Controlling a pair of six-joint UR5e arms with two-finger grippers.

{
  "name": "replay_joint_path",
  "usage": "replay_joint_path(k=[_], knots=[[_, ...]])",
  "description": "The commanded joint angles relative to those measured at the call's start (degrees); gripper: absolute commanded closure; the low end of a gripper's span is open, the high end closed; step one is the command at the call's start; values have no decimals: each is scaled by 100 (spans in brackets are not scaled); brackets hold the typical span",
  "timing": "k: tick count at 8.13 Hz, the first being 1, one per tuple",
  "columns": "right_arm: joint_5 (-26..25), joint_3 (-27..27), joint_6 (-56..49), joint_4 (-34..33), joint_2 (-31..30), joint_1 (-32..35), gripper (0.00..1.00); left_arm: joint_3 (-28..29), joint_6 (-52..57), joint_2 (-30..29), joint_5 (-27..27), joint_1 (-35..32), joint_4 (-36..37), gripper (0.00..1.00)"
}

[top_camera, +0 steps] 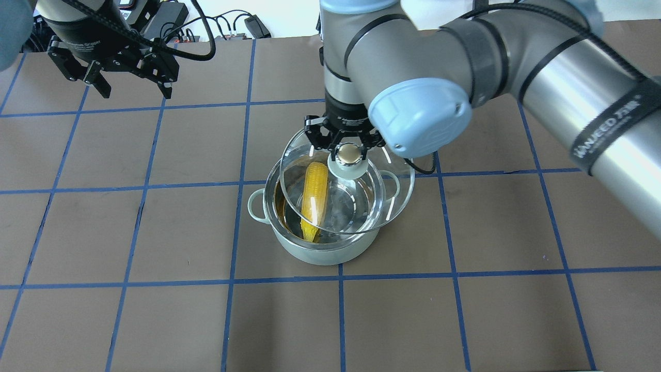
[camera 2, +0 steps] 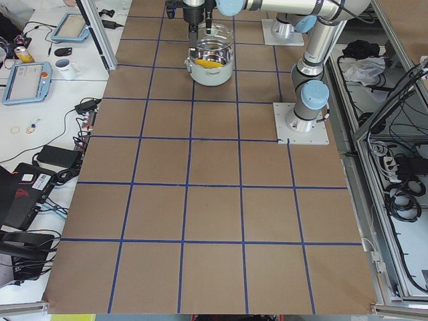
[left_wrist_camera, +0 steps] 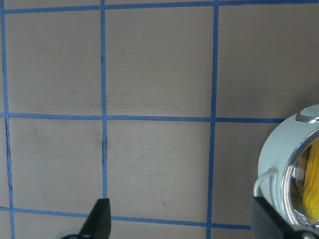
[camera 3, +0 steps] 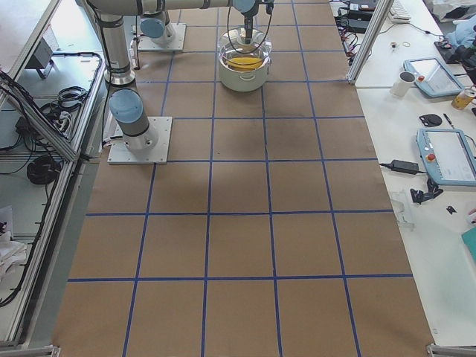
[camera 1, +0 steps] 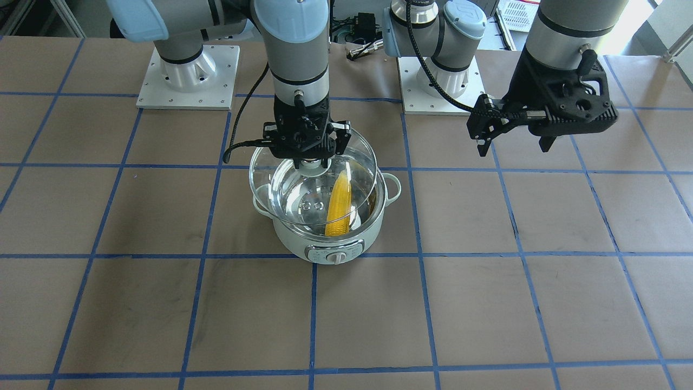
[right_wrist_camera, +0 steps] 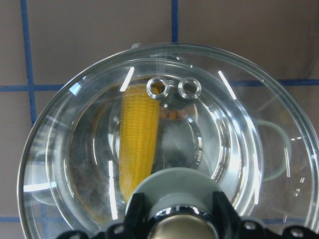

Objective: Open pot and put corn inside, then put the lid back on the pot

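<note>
From my seat, reading the overhead view like a clock face, the pot (top_camera: 310,253) stood near the middle of the table (top_camera: 155,310), on a blue tape line. The corn (top_camera: 314,199) lay inside it, running from 12 to 6 along the 9 o'clock side of the steel bowl, its far end leaning up near the rim.

The right gripper (top_camera: 350,152) came straight down and was clamped on the lid's knob (top_camera: 350,154), one finger on either side. The lid (top_camera: 397,196) hung level above the pot, clear of the rim and not seated. In this view it sat off towards 2 o'clock, overhanging the handle (top_camera: 393,181) on the 3 o'clock side. How much of that offset was only its height I could not tell.

Through the right wrist camera I looked down through the glass. The two vent holes (right_wrist_camera: 158,87) were at 12 o'clock and the corn lay below them, a little towards 9.

In the front-facing view the pot's dial (camera 1: 334,257) faced 6 o'clock, towards that camera.

The left gripper (top_camera: 137,94) hovered at about 10 o'clock from the pot, well apart from it, with its fingers spread wide and nothing between them. Its wrist camera showed mostly bare table, with the pot's edge just in at 4 o'clock
</note>
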Motion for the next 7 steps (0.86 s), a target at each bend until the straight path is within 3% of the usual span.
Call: replay_joint_path(k=[1,3,7], knots=[[-70,13,470,-440,314,344,100,-553,-83,295,46,-5,155,0],[-289,57,444,-597,437,335,100,-624,-99,357,2,-5,173,0],[-263,83,541,-634,508,335,100,-633,-64,340,11,-5,261,0]])
